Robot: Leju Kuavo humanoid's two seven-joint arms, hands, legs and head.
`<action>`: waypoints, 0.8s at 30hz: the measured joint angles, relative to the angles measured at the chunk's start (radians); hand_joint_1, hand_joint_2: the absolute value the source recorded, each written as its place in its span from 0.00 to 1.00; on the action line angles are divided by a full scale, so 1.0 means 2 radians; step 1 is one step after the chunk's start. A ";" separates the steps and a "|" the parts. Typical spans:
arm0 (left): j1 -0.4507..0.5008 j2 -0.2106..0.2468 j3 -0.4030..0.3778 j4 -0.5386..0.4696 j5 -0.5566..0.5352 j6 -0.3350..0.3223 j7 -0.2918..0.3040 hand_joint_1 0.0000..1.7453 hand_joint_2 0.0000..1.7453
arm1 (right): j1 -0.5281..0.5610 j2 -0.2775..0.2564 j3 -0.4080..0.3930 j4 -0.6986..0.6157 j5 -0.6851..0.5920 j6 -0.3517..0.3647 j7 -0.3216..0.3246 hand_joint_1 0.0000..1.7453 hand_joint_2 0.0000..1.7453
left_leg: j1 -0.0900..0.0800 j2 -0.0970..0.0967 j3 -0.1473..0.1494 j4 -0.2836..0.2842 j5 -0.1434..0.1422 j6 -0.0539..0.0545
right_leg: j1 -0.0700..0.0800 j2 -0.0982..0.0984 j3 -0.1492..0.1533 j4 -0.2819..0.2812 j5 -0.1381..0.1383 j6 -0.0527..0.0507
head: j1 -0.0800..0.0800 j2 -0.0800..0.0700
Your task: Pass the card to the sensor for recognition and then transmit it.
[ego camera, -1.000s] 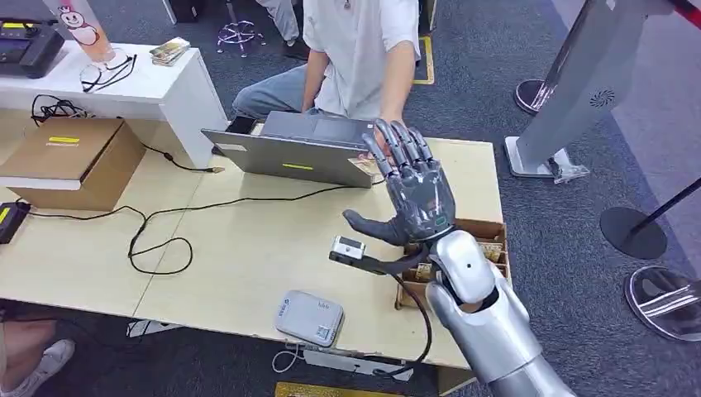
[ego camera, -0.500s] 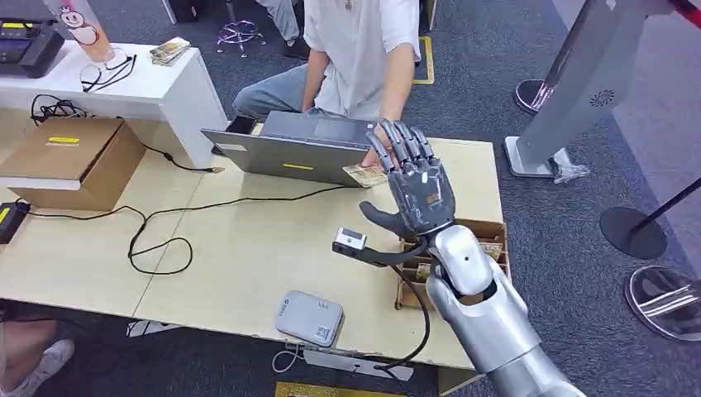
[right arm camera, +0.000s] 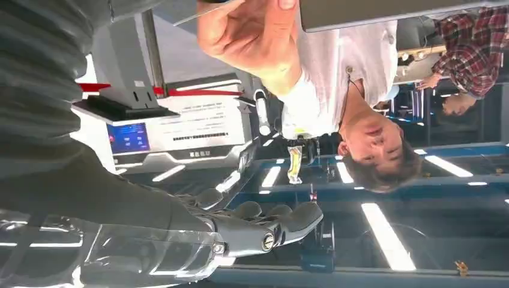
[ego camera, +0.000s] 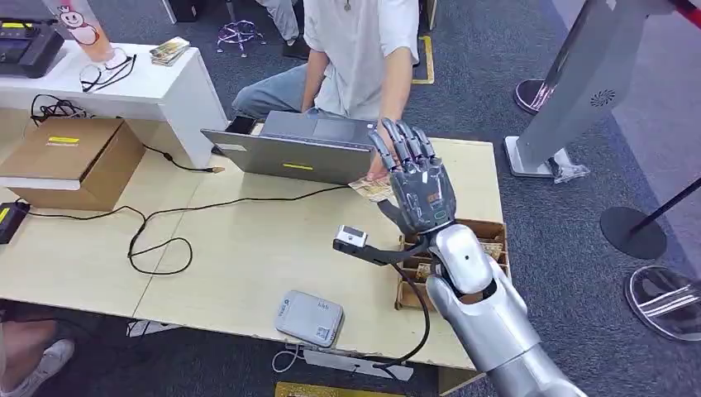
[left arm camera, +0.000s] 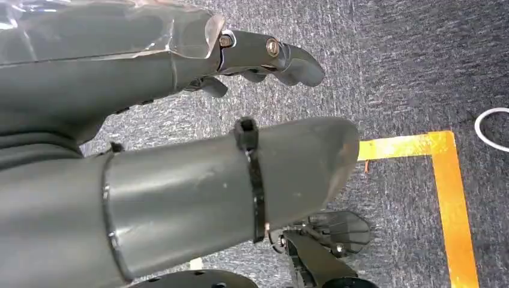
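My right hand (ego camera: 420, 188) is raised over the table, fingers straight and spread, thumb drawn in toward the palm. A person's hand (ego camera: 379, 162) (right arm camera: 249, 37) holds a small tan card (ego camera: 369, 188) against the palm side, just above my thumb. I cannot tell whether the thumb touches the card. The grey card sensor (ego camera: 309, 318) lies flat near the table's front edge, below and left of my right hand. My left hand (left arm camera: 240, 108) hangs over grey carpet and holds nothing, its fingers loosely apart.
The seated person is behind a grey laptop (ego camera: 289, 153) at the table's far edge. A wooden box (ego camera: 489, 240) of cards sits at the right edge under my forearm. A black cable (ego camera: 157, 240) loops over the table. A cardboard box (ego camera: 78, 157) stands at the left.
My right thumb has swung from spread out to the left in toward the palm. The person has brought the card from behind my fingers down to the thumb.
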 joint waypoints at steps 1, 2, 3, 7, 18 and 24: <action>0.000 0.000 0.000 0.000 0.000 0.000 0.000 0.00 0.00 | 0.000 0.000 0.000 0.000 0.000 0.000 0.000 0.00 1.00 | 0.000 0.000 0.000 0.000 0.000 0.000 | 0.000 0.000 0.000 0.000 0.000 0.000 | 0.000 0.000; 0.000 0.000 0.000 0.000 0.000 0.000 0.000 0.00 0.00 | 0.000 0.000 0.000 0.000 0.000 0.000 0.000 0.00 1.00 | 0.000 0.000 0.000 0.000 0.000 0.000 | 0.000 0.000 0.000 0.000 0.000 0.000 | 0.000 0.000; 0.000 0.000 0.000 0.000 0.000 0.000 0.000 0.00 0.00 | 0.000 0.000 0.000 0.000 0.000 0.000 0.000 0.00 1.00 | 0.000 0.000 0.000 0.000 0.000 0.000 | 0.000 0.000 0.000 0.000 0.000 0.000 | 0.000 0.000; 0.000 0.000 0.000 0.000 0.000 0.000 0.000 0.00 0.00 | 0.000 0.000 0.000 0.001 -0.001 0.000 0.000 1.00 1.00 | 0.000 0.000 0.000 0.000 0.000 0.000 | 0.000 0.000 0.000 0.000 0.000 0.000 | 0.000 0.000; 0.000 0.000 0.000 0.001 0.002 0.000 -0.001 0.00 0.00 | 0.000 0.000 0.002 0.001 -0.002 0.002 -0.004 1.00 1.00 | 0.000 0.000 0.000 0.000 0.000 0.000 | 0.000 0.000 0.000 0.000 0.000 0.000 | 0.000 0.000; 0.000 0.000 0.000 0.001 0.002 0.000 -0.002 0.00 0.00 | 0.000 0.001 0.003 0.001 -0.003 0.002 -0.004 1.00 1.00 | 0.000 0.000 0.000 0.000 0.000 0.000 | 0.000 0.000 0.000 0.000 0.000 0.000 | 0.000 0.000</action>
